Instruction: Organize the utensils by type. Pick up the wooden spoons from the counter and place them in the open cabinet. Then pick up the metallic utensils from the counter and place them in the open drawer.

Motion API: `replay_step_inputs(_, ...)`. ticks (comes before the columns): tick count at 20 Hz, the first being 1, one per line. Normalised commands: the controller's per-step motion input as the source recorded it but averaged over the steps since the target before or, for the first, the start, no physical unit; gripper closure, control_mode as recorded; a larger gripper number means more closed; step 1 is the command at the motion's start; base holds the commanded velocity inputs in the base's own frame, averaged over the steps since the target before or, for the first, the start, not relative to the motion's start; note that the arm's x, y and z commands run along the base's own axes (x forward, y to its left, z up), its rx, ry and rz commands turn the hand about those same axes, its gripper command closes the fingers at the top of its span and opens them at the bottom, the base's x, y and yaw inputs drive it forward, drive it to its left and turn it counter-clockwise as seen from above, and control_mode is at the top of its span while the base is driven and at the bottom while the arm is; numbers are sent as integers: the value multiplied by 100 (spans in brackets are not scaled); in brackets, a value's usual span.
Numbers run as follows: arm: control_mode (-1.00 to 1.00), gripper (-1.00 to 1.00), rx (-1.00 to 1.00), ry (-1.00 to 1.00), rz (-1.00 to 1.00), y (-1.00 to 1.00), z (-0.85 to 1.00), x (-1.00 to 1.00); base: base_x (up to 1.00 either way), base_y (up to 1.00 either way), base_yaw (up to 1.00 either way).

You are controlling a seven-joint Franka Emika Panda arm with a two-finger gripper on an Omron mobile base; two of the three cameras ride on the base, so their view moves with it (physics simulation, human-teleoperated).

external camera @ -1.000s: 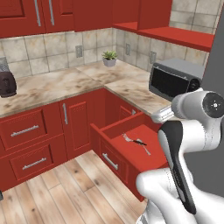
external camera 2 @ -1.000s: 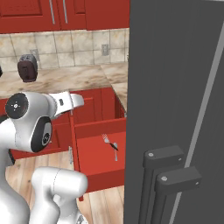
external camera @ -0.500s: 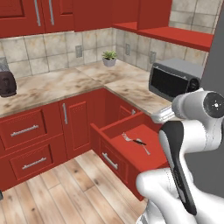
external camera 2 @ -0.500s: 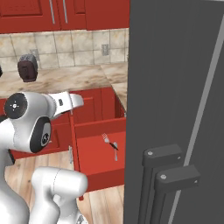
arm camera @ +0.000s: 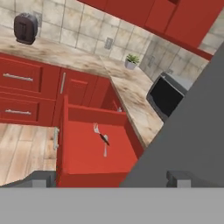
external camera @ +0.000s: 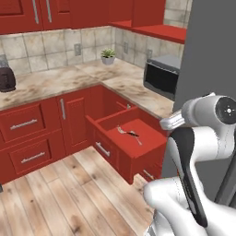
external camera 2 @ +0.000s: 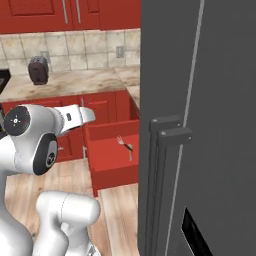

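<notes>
The open drawer juts out from the red base units under the counter. Inside it lie the metallic utensils: a fork with a dark handle and a silver spoon touching its end. My gripper hovers short of the drawer, open, with nothing between its fingertips. The wooden spoons and the open cabinet are out of view.
A tall grey fridge stands close on the right. A microwave, a small potted plant and a dark toaster sit on the counter. Wood floor lies left of the drawer.
</notes>
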Motion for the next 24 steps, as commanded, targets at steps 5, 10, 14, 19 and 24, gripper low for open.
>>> replay_step_inputs(5, 100, -100, 0, 0, 0, 0, 0, 0, -6, 68, 5)
replay_step_inputs(10, 100, -100, 0, 0, 0, 0, 0, 0, 0, 99, 43)
replay_step_inputs(14, 100, -100, 0, 0, 0, 0, 0, 0, -6, 93, 63)
replay_step_inputs(19, 100, -100, 0, 0, 0, 0, 0, 0, 0, 100, 63)
replay_step_inputs(24, 100, -100, 0, 0, 0, 0, 0, 0, 1, 97, 61)
